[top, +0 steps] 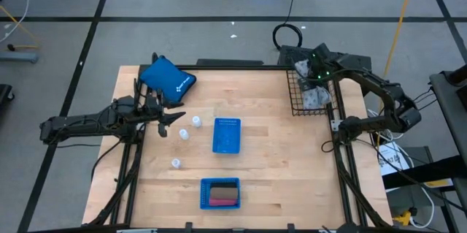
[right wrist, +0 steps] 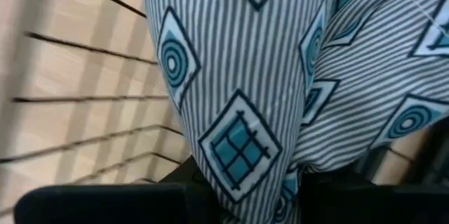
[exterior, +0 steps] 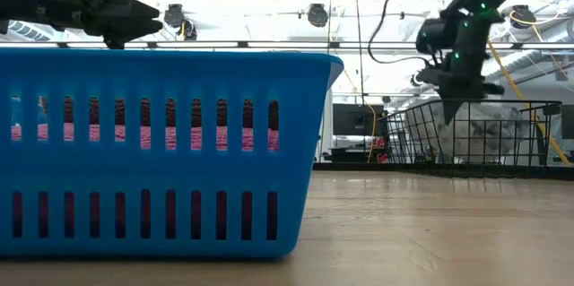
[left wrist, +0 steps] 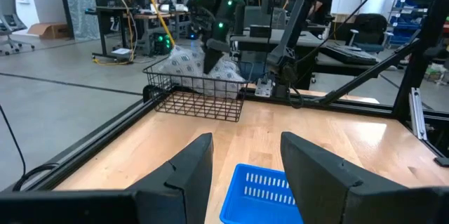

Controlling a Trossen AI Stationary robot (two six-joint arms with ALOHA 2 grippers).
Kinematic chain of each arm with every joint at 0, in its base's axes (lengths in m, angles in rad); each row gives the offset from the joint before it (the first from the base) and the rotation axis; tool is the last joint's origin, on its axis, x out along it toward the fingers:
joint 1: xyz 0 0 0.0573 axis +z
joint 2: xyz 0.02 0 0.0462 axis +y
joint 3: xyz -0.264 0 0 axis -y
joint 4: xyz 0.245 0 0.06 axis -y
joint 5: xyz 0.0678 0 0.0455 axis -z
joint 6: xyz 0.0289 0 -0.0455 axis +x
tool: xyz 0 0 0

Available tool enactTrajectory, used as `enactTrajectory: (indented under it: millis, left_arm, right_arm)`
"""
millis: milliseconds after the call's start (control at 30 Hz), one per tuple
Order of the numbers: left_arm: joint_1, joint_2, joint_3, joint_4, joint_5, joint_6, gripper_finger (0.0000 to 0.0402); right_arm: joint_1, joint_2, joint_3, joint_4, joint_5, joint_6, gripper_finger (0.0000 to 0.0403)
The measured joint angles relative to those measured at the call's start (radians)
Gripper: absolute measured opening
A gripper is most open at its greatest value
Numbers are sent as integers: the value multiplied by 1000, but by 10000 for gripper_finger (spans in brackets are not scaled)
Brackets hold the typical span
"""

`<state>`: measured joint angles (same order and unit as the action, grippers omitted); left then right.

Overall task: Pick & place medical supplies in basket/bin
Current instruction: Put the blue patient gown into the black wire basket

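The black wire basket [top: 295, 103] stands at the table's far right corner with white patterned rolls [top: 315, 98] inside. My right gripper [top: 312, 78] reaches down into it, shut on a white roll [right wrist: 231, 76] printed with grey stripes and blue diamonds. My left gripper [top: 171, 122] is open and hovers above the table's left side, touching nothing. Three tiny white bottles [top: 196, 121] [top: 184, 134] [top: 176, 163] stand upright on the table just right of it. Pink and brown blocks [top: 221, 192] lie in the near blue tray [top: 203, 193]. My right gripper comes at the roll from above, pointing down [exterior: 450, 111]. A bulge of its patterned wrap [right wrist: 256, 182] runs between the two dark fingers [right wrist: 105, 203]. The roll's lower part sits inside the basket [left wrist: 196, 101]; how far back it reaches between the fingers is hidden.
A second blue tray [top: 217, 145] lies at the table's middle. A blue pouch [top: 166, 79] rests at the far left corner beside my left arm. In the low view the near blue tray [exterior: 161, 151] fills the foreground. Bare wood lies between the trays and the basket.
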<state>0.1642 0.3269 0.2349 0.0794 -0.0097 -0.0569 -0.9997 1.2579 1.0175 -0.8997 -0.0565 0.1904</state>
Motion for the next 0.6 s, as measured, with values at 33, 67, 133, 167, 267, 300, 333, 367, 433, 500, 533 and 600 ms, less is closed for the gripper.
enactTrajectory:
  millis: [33,67,133,167,267,300,333,367,433,500,533,600]
  left_arm:
    - [0,0,0,0,0,0,177]
    - [0,0,0,0,0,0,177]
    - [0,0,0,0,0,0,177]
    - [0,0,0,0,0,0,177]
    - [0,0,0,0,0,0,177]
    - [0,0,0,0,0,0,177]
    - [0,0,0,0,0,0,177]
    - [0,0,0,0,0,0,177]
    - [0,0,0,0,0,0,177]
    - [0,0,0,0,0,0,177]
    - [0,0,0,0,0,0,177]
    - [0,0,0,0,0,0,177]
  right_arm:
    - [-12,0,-16,0,0,0,77]
    - [-23,-1,-36,8,1,0,77]
    - [-45,0,-75,50,-22,-2,77]
    - [-58,0,-95,77,-56,-7,77]
    - [-93,0,-151,179,-214,-23,77]
    - [-103,0,-166,210,-262,-23,77]
    - [-113,0,-178,232,-302,-22,78]
    - [-124,-1,-188,253,-330,-23,78]
    - [-144,0,-202,277,-366,-23,78]
    - [-162,0,-211,291,-394,-20,78]
    - [-168,0,-214,294,-396,-19,78]
    - [-174,0,-218,298,-379,-21,79]
